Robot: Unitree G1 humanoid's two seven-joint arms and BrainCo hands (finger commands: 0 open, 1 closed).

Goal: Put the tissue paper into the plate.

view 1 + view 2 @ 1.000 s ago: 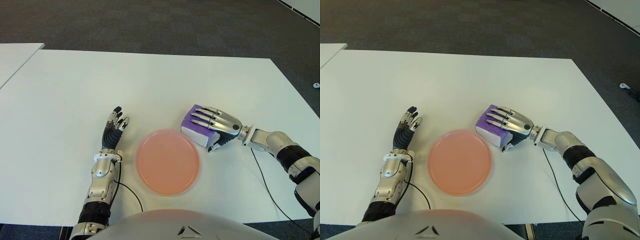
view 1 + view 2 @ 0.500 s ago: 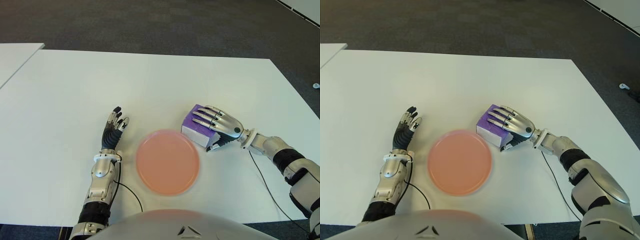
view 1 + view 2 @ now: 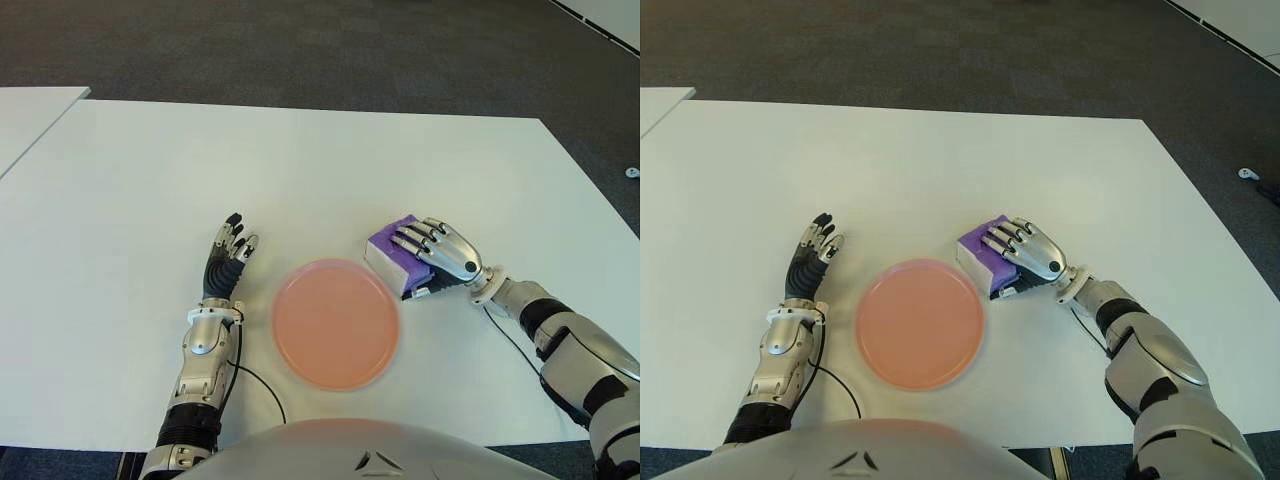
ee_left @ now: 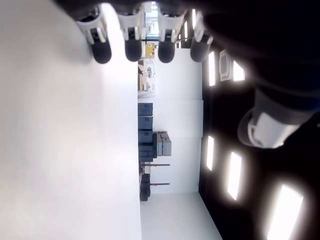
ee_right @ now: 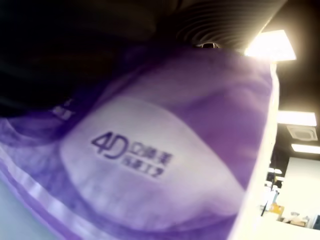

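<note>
Beside one plate (image 3: 336, 322), right hand (image 3: 440, 258) gripping one tissue pack (image 3: 390, 251)

place: office or lab | evidence: white table (image 3: 300, 160), grey carpet floor (image 3: 300, 50), ceiling light panels (image 4: 235, 175)

one tissue pack (image 3: 392, 249), one plate (image 3: 336, 323), two hands

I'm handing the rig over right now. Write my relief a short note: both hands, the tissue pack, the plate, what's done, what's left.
Right hand: closed over the purple tissue pack, gripping it just right of the plate.
Left hand: idle, fingers open, holding nothing, left of the plate.
Plate: pink, holds nothing, on the white table in front of the robot.
Done: pack grasped.
Left: carry it left over the plate, set it down inside, release.
</note>
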